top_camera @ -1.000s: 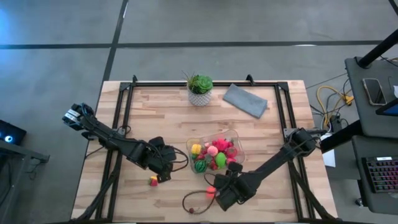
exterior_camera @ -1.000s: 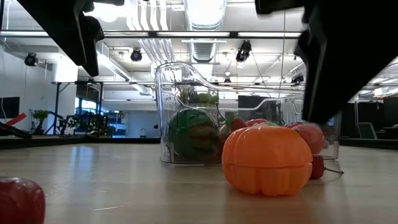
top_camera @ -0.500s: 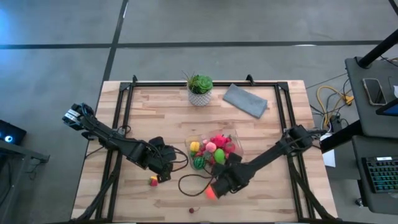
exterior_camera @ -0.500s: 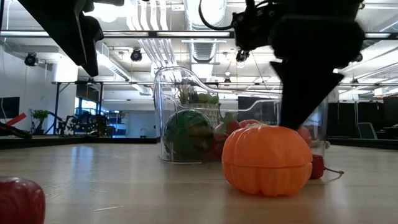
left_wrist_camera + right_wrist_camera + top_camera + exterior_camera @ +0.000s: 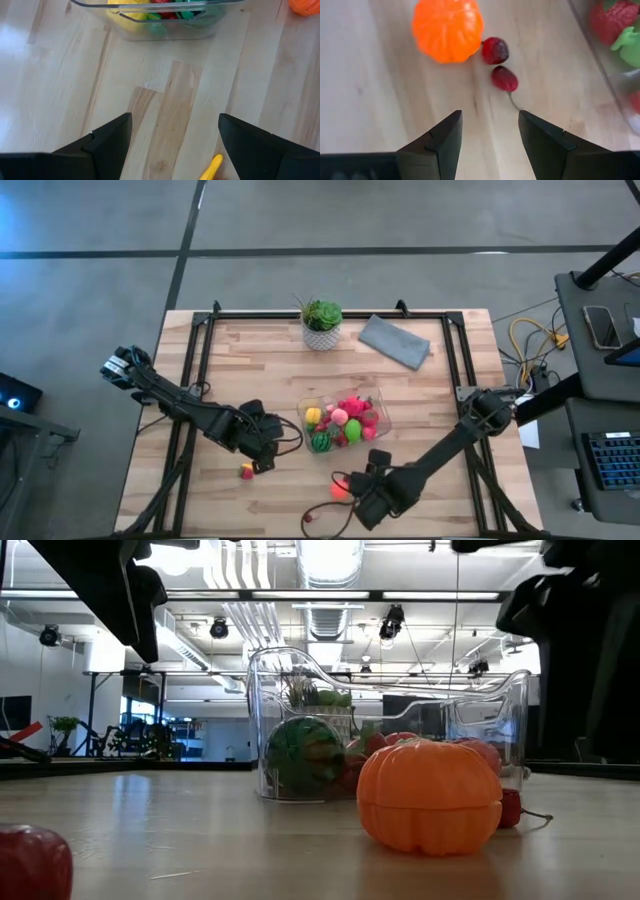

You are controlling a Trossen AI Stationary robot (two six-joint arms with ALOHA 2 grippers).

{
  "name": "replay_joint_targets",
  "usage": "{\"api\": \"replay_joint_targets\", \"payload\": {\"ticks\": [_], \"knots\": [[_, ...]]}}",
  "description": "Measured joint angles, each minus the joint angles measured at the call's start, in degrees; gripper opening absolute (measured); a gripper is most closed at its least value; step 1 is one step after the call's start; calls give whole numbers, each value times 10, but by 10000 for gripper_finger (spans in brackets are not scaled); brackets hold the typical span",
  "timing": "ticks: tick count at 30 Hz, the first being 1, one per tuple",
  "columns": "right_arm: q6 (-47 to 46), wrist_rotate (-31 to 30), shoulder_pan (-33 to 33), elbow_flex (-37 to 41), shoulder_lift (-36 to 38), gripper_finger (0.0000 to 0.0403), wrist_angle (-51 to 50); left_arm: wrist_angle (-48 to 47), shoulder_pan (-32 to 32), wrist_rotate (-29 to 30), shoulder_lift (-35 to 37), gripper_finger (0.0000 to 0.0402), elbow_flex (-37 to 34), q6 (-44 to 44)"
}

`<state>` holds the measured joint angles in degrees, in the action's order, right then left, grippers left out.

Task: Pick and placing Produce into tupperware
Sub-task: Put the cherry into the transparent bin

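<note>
1. Tupperware [image 5: 343,423] sits mid-table, already filled with produce: striped melon [image 5: 321,444], yellow, pink, green and red pieces
2. Right gripper [image 5: 489,131] hovers near the table's front edge, jaws partly apart, holding nothing
3. Orange pumpkin [image 5: 448,30] lies on bare wood just ahead of the right fingers; two dark red cherries [image 5: 499,64] touch its side, between it and the container
4. Left gripper [image 5: 175,135] waits beside the tupperware, jaws wide, empty; a small red-and-yellow piece [image 5: 246,471] lies near it
</note>
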<state>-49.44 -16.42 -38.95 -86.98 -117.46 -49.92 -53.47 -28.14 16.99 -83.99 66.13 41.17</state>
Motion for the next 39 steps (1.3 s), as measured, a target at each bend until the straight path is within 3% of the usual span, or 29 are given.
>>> {"api": "replay_joint_targets", "payload": {"ticks": [39], "knots": [[35,-1,35,20,-28,187,68,0,0,0,0,283,0,2]]}}
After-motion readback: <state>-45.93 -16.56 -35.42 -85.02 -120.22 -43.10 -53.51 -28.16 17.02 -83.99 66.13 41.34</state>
